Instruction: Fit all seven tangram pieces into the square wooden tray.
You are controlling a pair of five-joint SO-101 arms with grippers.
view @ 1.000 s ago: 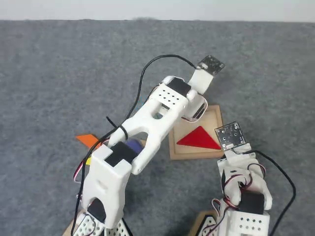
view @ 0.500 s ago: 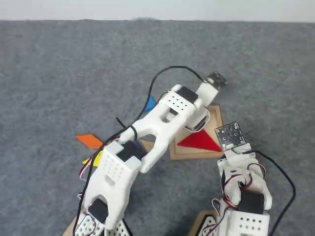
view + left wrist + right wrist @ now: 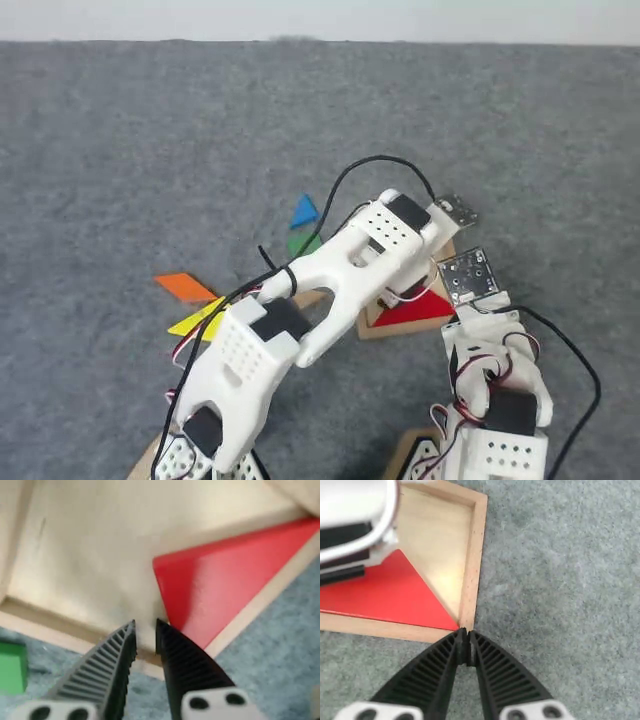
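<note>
The square wooden tray (image 3: 440,249) lies mostly under my left arm, and a large red triangle (image 3: 417,308) rests in it. In the left wrist view my left gripper (image 3: 146,626) hangs just above the tray's near wall (image 3: 60,636), beside a corner of the red triangle (image 3: 220,587). Its fingers are a narrow gap apart with nothing between them. My right gripper (image 3: 465,641) is shut, its tips over the tray's rim (image 3: 476,555) near the corner. On the carpet lie a blue triangle (image 3: 304,212), a green piece (image 3: 303,243), an orange parallelogram (image 3: 185,287) and a yellow triangle (image 3: 200,322).
Grey carpet covers the table. The left arm's white body (image 3: 330,280) and black cable (image 3: 350,185) cross from the near left toward the tray. The right arm's base (image 3: 492,400) stands at the near right. A green piece (image 3: 11,672) lies just outside the tray wall.
My left arm has swung down and toward the near right over the tray, uncovering the blue and green pieces. The tray has shifted and turned slightly. The right arm kept still.
</note>
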